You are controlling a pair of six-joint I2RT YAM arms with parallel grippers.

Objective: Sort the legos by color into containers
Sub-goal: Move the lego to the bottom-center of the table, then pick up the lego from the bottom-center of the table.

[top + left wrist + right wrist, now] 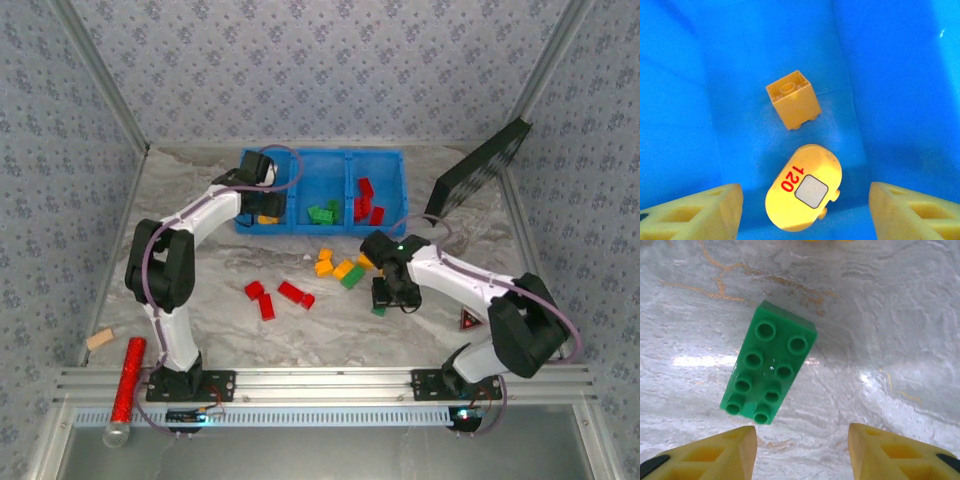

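So the right gripper [801, 440] hangs over the marble table [900, 315] with its fingers spread wide and nothing between them. The green 2x4 brick [769, 362] lies studs up on the table just ahead of the fingertips. It's slanted and sits off toward the finger on the picture's left rather than centred in the gap, and it touches neither finger.

The left gripper [805, 200] is over the left compartment of the blue tray [320, 153], with its jaws apart and empty too. On the tray floor below it are a yellow square brick [792, 99], hollow underside showing, and a yellow rounded piece [804, 187] printed "120". In the wrist view the rounded piece lies right between the two fingertips. The two pieces are close together but not touching.

From above there are green bricks [322, 212] in the middle compartment and red bricks [366, 200] in the right one. Loose on the table are a few loose red bricks [277, 296], a cluster of yellow-orange bricks [333, 265] and a second green brick [352, 277] beside that cluster.
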